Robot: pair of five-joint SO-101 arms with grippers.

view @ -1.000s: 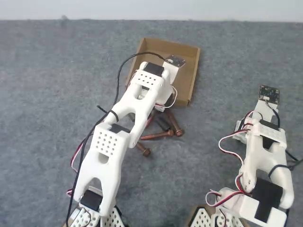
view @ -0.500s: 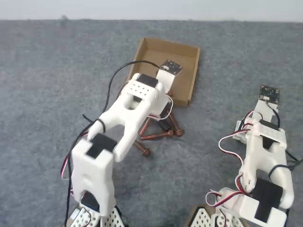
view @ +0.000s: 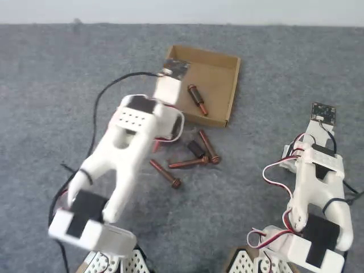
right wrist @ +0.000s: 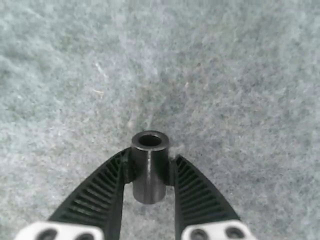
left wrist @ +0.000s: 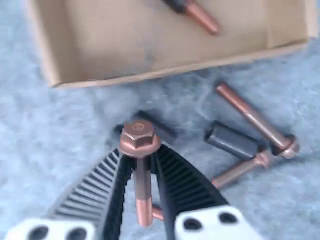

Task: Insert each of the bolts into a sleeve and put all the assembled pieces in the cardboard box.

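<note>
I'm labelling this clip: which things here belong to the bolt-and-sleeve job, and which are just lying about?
Job:
bolt in left gripper
sleeve in right gripper
loose bolts
loose sleeve
assembled piece inside cardboard box

Just there:
grey carpet
pale wall

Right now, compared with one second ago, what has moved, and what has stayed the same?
The left arm drew back from over the loose bolts, toward its base and leftward, with a bolt in the left hand. The right hand with its sleeve, those bolts and the cardboard box stayed put.
</note>
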